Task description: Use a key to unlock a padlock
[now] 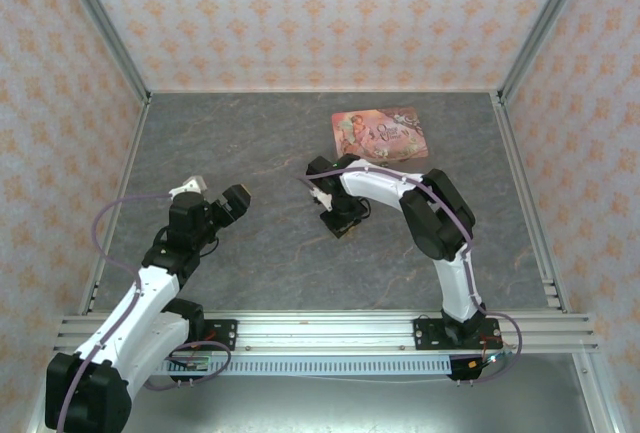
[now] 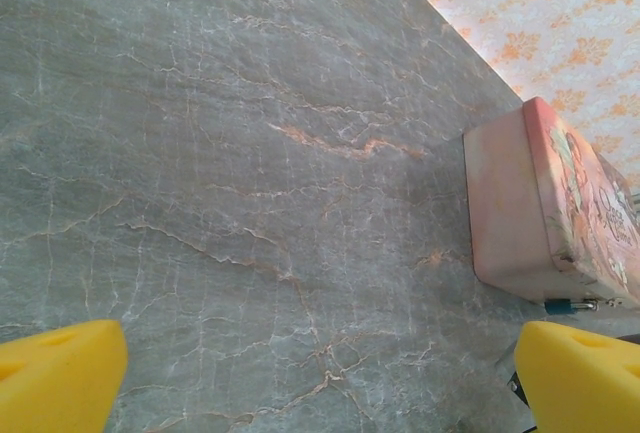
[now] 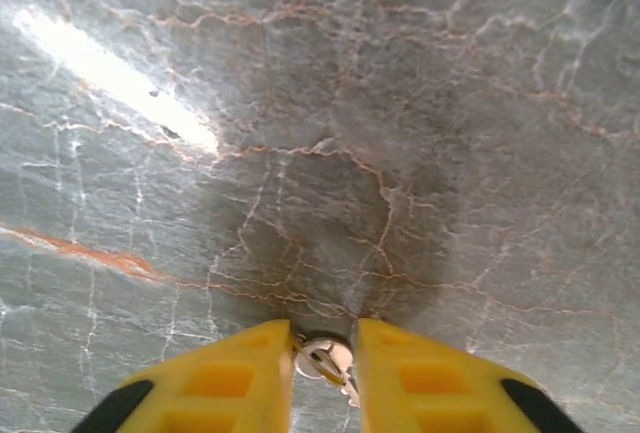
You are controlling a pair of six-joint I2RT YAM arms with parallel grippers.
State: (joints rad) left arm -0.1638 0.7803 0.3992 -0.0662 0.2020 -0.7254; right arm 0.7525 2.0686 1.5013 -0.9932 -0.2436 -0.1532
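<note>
Right gripper [image 3: 325, 341] snug around key [image 3: 330, 359], nose-down just above tabletop [image 3: 450, 103].

Pink picture box [image 1: 380, 133] flat on grey marble-look table [image 1: 230, 143], far side, right of centre. Orange-patterned walls [image 1: 320, 13] on 3 sides. Aluminium rail [image 1: 330, 331] along near edge.

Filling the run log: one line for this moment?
left gripper open | right gripper around key, on table | padlock at box

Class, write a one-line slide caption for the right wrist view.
Right gripper pinching a small silvery key, grey marbled table behind.
</note>
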